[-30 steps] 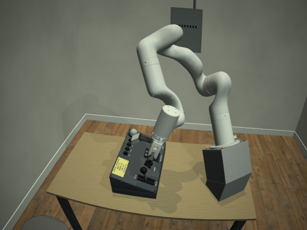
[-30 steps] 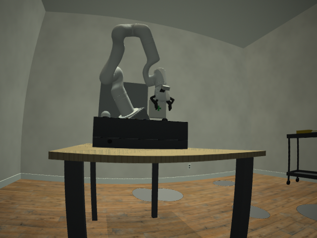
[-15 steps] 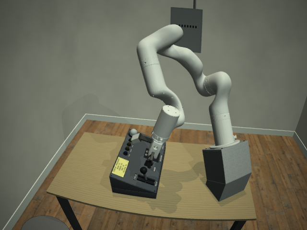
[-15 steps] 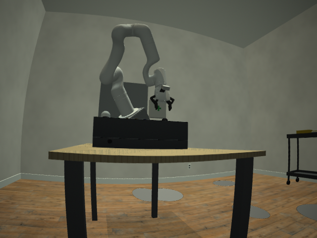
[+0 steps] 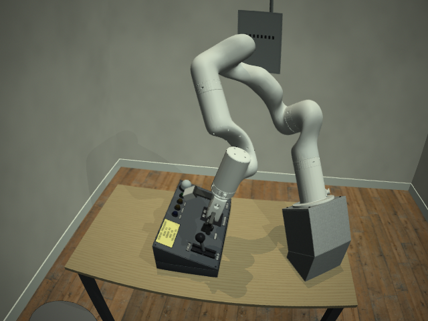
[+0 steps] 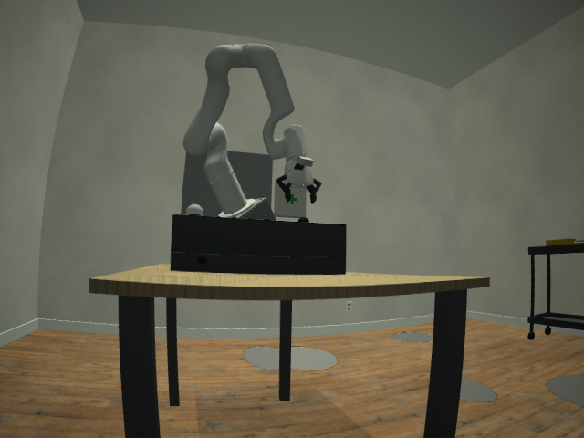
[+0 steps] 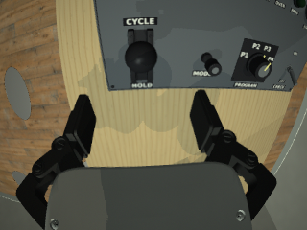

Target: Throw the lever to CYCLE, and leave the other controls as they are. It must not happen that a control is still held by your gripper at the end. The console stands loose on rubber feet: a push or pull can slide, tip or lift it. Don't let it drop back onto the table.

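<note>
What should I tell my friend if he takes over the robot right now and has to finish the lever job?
Gripper: wide open, holding nothing, hovering above the near edge of the console, touching no control.
Lever: its black ball knob sits in the slot just under the CYCLE label. The pictures do not settle whether it is fully at that end.
Other controls: the small switch and the dial are apart from the fingers.
Console: flat on the table.
Left: check the lever has reached CYCLE. If not, nudge it gently so the loose console does not slide.
</note>
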Controlling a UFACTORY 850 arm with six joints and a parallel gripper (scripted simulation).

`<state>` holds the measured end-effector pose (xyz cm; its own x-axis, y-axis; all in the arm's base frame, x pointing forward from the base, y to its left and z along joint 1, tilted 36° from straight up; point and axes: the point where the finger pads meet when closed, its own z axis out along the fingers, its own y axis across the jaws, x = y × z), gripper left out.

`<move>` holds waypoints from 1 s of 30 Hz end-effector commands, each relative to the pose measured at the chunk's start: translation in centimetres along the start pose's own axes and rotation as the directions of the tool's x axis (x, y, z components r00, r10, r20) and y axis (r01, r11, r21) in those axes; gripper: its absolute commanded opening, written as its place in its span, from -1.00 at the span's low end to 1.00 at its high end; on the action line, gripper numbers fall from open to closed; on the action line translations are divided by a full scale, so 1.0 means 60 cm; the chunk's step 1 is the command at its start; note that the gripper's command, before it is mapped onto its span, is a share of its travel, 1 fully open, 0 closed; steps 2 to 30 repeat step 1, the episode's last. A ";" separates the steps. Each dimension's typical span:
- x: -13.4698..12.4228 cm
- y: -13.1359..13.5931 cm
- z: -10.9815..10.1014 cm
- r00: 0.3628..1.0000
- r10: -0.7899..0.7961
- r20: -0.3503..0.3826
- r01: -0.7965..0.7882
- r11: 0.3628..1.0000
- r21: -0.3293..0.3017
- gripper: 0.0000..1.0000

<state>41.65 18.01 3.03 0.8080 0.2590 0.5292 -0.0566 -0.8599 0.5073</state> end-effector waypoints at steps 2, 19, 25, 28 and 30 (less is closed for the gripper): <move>0.001 -0.001 -0.001 1.000 0.001 -0.001 -0.001 1.000 0.001 1.00; 0.001 -0.001 -0.001 1.000 0.001 -0.001 -0.001 1.000 0.001 1.00; 0.001 -0.001 -0.001 1.000 0.001 -0.001 -0.001 1.000 0.001 1.00; 0.001 -0.001 -0.001 1.000 0.001 -0.001 -0.001 1.000 0.001 1.00; 0.001 -0.001 -0.001 1.000 0.001 -0.001 -0.001 1.000 0.001 1.00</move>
